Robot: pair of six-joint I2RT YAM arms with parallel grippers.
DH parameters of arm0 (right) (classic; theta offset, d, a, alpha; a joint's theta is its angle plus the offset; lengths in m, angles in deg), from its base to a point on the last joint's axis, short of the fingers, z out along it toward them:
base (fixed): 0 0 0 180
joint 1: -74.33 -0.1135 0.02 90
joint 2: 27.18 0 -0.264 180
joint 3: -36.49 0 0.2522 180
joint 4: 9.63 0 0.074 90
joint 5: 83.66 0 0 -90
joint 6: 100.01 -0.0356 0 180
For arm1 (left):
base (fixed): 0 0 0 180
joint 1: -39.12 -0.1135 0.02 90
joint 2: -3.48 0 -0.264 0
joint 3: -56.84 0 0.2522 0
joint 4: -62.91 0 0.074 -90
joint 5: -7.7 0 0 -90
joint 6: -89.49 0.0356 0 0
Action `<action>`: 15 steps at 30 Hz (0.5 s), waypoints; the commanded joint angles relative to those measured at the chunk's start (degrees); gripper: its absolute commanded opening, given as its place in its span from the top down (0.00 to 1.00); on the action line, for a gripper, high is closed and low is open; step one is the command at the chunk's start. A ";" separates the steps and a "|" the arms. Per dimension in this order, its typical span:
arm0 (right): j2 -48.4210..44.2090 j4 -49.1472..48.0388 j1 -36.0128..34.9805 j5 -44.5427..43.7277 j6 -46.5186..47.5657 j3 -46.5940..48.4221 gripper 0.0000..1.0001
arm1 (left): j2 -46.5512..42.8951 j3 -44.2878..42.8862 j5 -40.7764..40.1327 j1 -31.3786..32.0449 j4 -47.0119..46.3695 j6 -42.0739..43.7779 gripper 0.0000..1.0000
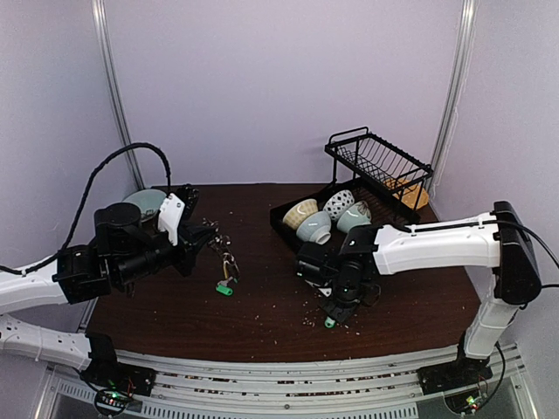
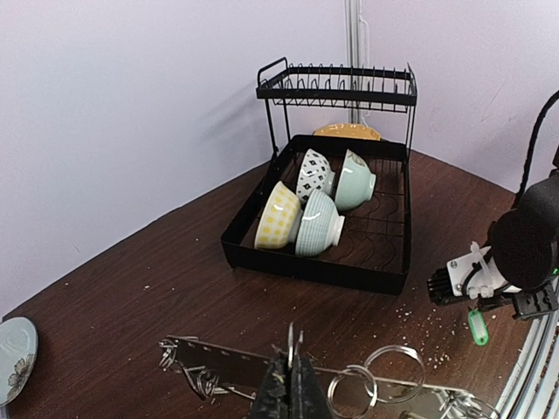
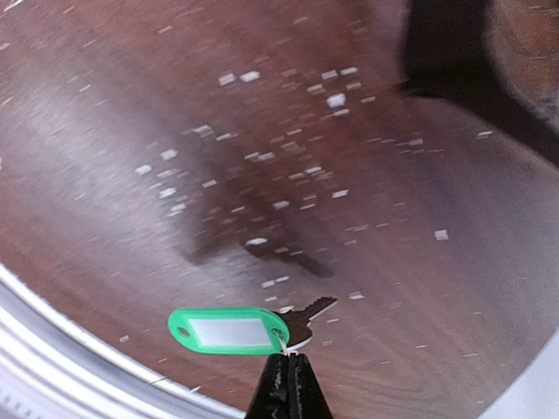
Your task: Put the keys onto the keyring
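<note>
My left gripper point(image 1: 210, 237) hangs over the left part of the table, shut on a thin silver wire, the keyring point(image 2: 293, 339), which stands up between its fingertips. Smaller split rings point(image 2: 393, 371) and a flat metal strip point(image 2: 218, 360) hang across below it. Keys point(image 1: 230, 264) and a green tag point(image 1: 224, 289) dangle from it toward the table. My right gripper point(image 3: 288, 360) is low over the front middle of the table. It is shut on the small ring that joins a green-tagged point(image 3: 229, 330) silver key point(image 3: 307, 318), which shows from above as a green spot point(image 1: 330, 322).
A black dish rack point(image 1: 384, 170) with several bowls point(image 1: 316, 223) stands at the back right, just behind the right arm. A pale plate point(image 1: 144, 202) lies at the back left. White crumbs point(image 3: 288, 140) are scattered on the brown table; its metal front rail point(image 3: 52, 323) is close.
</note>
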 commanded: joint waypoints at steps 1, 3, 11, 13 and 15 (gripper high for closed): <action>-1.62 -1.87 -0.35 15.64 1.91 -1.68 1.00 | -1.12 0.07 0.41 0.12 -3.67 0.30 1.00; 0.37 -2.40 -0.31 18.00 3.21 -1.84 1.00 | -1.23 0.09 0.51 0.12 -3.68 0.36 1.00; 11.93 1.18 -0.34 12.44 8.79 7.01 1.00 | -3.14 0.52 0.04 0.12 -2.86 -0.14 1.00; 13.80 1.20 -0.36 10.49 9.14 9.56 0.98 | -3.37 0.62 -0.10 0.12 -2.64 -0.25 1.00; 15.21 0.74 -0.34 8.46 9.42 10.95 0.97 | -3.43 0.67 -0.10 0.12 -2.62 -0.37 1.00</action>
